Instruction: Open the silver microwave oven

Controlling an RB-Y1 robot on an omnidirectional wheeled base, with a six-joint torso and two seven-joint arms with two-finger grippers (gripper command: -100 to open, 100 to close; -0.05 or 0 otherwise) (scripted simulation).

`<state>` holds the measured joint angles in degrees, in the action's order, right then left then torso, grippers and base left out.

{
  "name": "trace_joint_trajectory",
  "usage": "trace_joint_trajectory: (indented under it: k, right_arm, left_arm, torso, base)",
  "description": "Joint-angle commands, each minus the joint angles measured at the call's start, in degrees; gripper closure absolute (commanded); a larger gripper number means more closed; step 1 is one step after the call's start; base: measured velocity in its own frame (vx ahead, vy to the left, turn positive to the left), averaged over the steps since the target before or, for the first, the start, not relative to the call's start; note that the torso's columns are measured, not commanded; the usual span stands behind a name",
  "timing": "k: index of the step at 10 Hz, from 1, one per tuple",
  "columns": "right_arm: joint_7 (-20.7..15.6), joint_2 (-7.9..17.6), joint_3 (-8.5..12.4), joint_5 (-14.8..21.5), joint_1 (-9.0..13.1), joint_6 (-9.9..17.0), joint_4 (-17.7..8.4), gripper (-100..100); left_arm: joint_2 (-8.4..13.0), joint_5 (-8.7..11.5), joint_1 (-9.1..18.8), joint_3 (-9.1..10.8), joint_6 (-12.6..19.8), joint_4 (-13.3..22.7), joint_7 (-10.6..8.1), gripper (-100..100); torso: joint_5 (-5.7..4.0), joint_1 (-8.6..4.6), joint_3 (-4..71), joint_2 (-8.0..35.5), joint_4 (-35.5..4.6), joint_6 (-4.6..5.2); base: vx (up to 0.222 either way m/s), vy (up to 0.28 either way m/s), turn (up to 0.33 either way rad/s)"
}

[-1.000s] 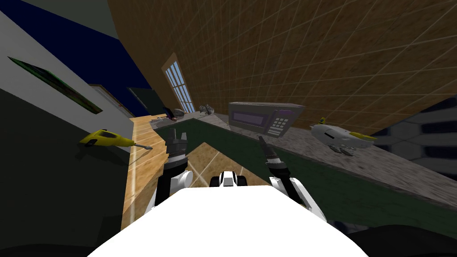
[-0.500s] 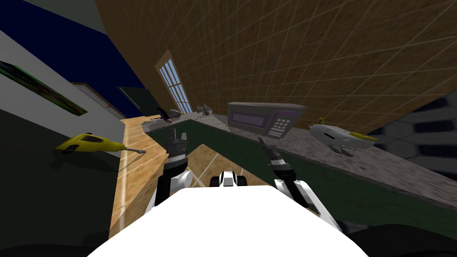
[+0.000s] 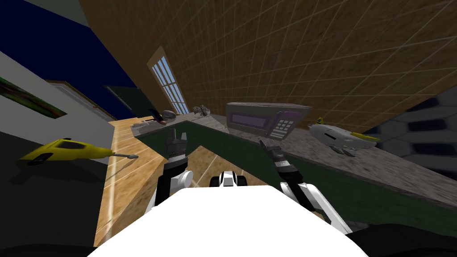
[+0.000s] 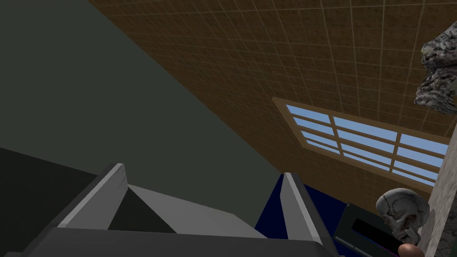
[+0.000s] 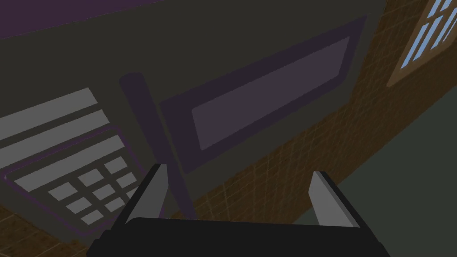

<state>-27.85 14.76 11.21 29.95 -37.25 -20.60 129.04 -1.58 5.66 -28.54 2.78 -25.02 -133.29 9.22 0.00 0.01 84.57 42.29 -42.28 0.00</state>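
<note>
1. A grey microwave oven (image 3: 265, 119) is being shown standing on a speckled grey countertop (image 3: 312, 149), backed against a brown tiled wall (image 3: 312, 53).
2. Its long axis is lying along the countertop, parallel to the wall, and its front is being turned out toward the robot.
3. On that front, a dark purple door window (image 5: 272, 89) is taking up the robot's left part, and a keypad (image 5: 76, 178) of pale grey buttons is taking up the right end.
4. A slim dark handle (image 5: 145, 129) is standing upright between the door window and the keypad. The door is being kept flush with the front, closed.
5. The right gripper (image 3: 264, 145) is being held above the countertop's near edge, pointed at the microwave oven's front and near it.
6. In the right wrist view its fingers (image 5: 322, 196) are being held wide apart with nothing gripped. One finger is being seen in front of the handle's lower end, the other below the door window's far side. Whether any contact is being made cannot be told.
7. The left gripper (image 3: 177, 134) is being held upright to the robot's left, well apart from the microwave oven. Its fingers (image 4: 100, 192) are likewise spread wide and holding nothing.
8. A white and yellow model aircraft (image 3: 341, 136) is lying on the countertop to the right of the microwave oven.
9. A skull (image 3: 167, 115) is sitting at the far left end of the countertop, below a paned window (image 3: 167, 87).
10. A yellow power drill (image 3: 67, 149) is lying on a dark surface at far left.
</note>
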Motion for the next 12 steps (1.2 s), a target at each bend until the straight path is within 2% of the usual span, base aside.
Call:
trace_joint_trajectory:
  k: [1,7,12]
  right_arm:
    - [-3.32,1.72,2.34,4.18,-1.14,0.44,-0.19,-100]
    - [-10.43,7.23,7.10,13.67,-3.49,2.10,-0.61,-100]
    - [-15.34,11.40,10.38,20.21,-5.14,3.22,-0.79,-100]
  left_arm:
    - [0.00,0.00,0.00,0.00,0.00,0.00,0.00,0]
    - [0.00,0.00,0.00,0.00,0.00,0.00,0.00,0]
    - [0.00,0.00,0.00,0.00,0.00,0.00,0.00,0]
  torso:
    - [-0.01,-0.04,-0.03,0.04,-0.01,0.01]
    - [-0.01,-0.03,-0.03,0.05,-0.02,0.00]
    - [0.00,0.01,0.00,-0.01,0.00,0.00]
  base:
    - [0.079,0.029,-0.069]
    - [0.082,0.030,-0.074]
    - [0.071,0.033,-0.064]
